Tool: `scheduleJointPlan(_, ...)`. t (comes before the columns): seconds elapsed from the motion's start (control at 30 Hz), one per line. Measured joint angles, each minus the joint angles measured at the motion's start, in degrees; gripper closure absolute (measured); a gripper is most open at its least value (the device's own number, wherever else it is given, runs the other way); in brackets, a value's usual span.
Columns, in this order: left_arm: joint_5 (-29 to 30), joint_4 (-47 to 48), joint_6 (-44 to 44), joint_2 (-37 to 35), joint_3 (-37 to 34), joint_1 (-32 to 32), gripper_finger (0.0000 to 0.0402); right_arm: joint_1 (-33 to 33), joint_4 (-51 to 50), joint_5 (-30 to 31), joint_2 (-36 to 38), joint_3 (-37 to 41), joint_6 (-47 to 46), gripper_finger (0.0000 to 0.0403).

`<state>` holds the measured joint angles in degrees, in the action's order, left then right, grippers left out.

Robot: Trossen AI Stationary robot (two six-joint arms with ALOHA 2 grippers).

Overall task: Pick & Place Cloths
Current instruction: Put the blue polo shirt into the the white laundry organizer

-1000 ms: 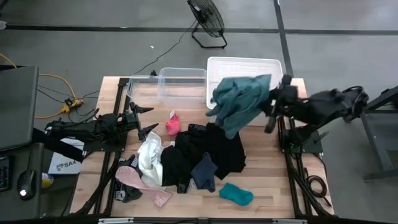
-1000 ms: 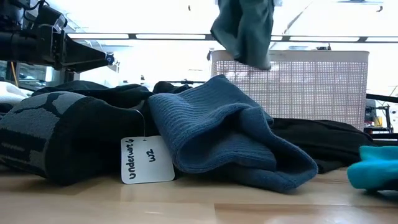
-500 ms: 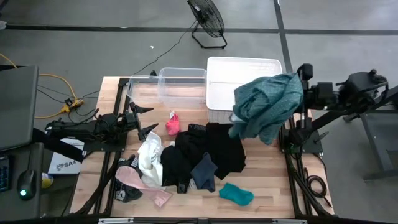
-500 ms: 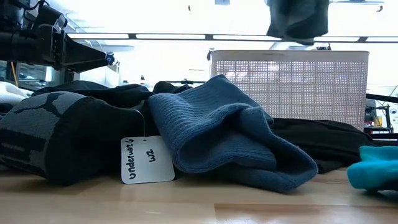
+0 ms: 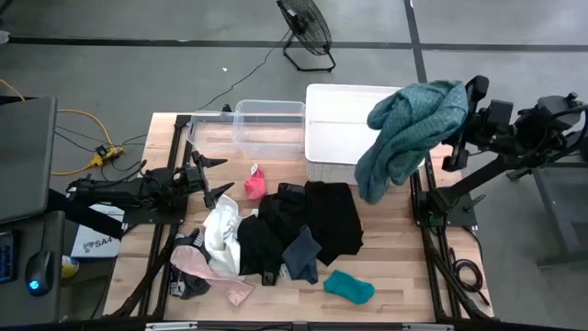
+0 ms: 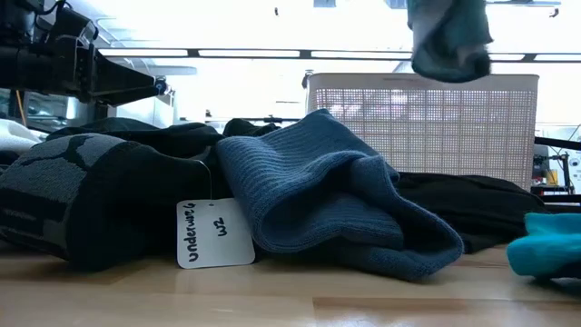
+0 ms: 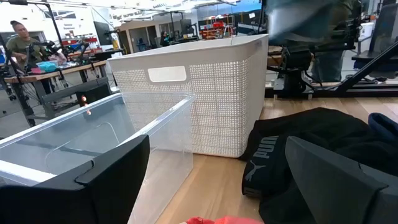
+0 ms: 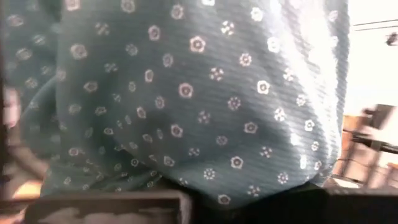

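Teal-green cloth (image 5: 409, 129) with small white flowers hangs bunched, folded.

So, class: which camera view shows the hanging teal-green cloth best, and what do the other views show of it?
The high view: the whole teal-green cloth hangs from the right gripper, over the white basket's right edge. The right wrist view shows only its flower-dotted weave. The low view catches its lower end. The left wrist view shows a dark blur.
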<state>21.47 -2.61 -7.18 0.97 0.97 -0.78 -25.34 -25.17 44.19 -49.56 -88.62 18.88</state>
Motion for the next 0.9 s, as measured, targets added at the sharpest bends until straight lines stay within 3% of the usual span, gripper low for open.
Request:
scheduleJointPlan(0.23,0.0,0.0,0.0,0.0,0.0,0.0,0.0034,0.0,13.6,16.2,-2.4,0.0,11.8,0.0347)
scheduleJointPlan(0.37,0.0,0.0,0.0,0.0,0.0,0.0,0.0034,2.4,20.0,21.4,-4.3,0.0,18.5,0.0347)
scheduleJointPlan(0.73,0.0,0.0,0.0,0.0,0.0,0.0,0.0034,18.8,20.8,26.7,-12.4,0.0,16.0,0.0347)
scheduleJointPlan(0.9,0.0,0.0,0.0,0.0,0.0,0.0,0.0034,25.3,14.5,28.1,-17.2,0.0,11.3,0.0347)
